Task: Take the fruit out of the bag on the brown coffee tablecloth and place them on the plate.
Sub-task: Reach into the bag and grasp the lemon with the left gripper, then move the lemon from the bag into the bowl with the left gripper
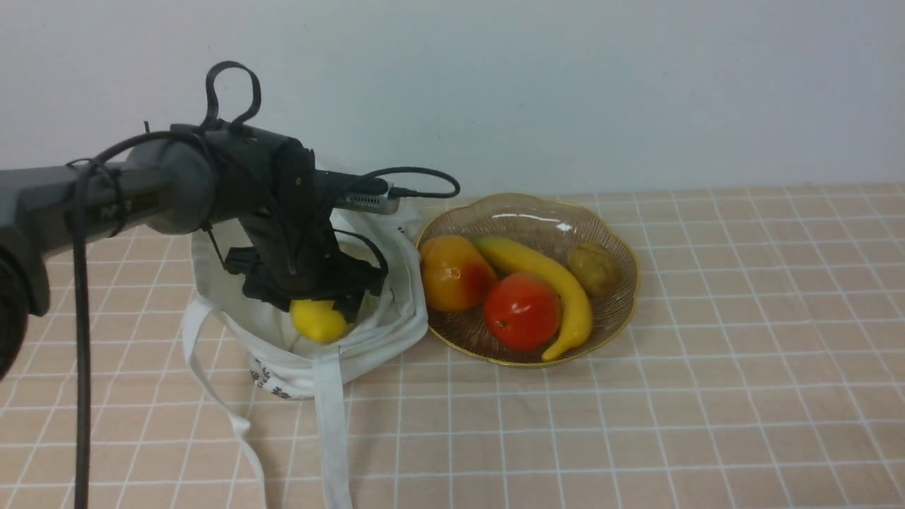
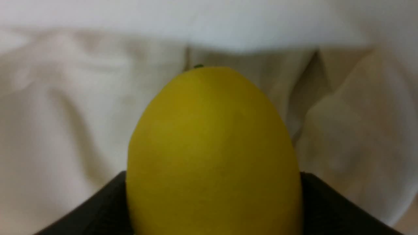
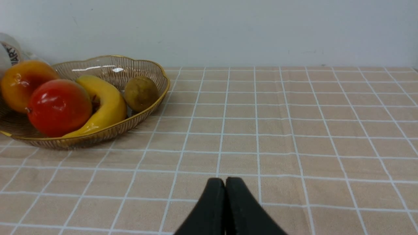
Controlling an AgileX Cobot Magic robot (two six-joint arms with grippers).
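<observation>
Covering the whole table, the brown coffee tablecloth (image 1: 707,396) shows its grid of thin white lines in every direction. On its left half sits the bag (image 1: 399,297), slumped open, with one white strap trailing over the cloth towards the near edge and black lettering on its front. The left arm reaches in from the left side and bends down into the bag's mouth.

Just right of the bag, touching or nearly touching it, stands the plate (image 1: 523,212). It carries a long banana (image 1: 558,283), an orange-red blotched fruit (image 1: 452,272) on the bag side, a red round fruit (image 1: 522,309) at the front and a small brownish fruit (image 1: 594,267) at the back.

The left gripper (image 1: 322,297) pinches the fruit (image 1: 318,322), a plain yellow lemon, with a black finger (image 2: 98,215) on each flank. In the left wrist view the lemon's (image 2: 212,147) long axis runs along the fingers' reach, its narrow end with a tiny dark speck pointing away from the wrist at the bag's creased white lining. From the front it sits in the bag's opening, at about rim level; whether it touches the fabric cannot be told.

The right gripper (image 3: 225,186), seen only from its own wrist, has its two black tips pressed together with nothing between them, low over bare cloth well apart from the plate.
</observation>
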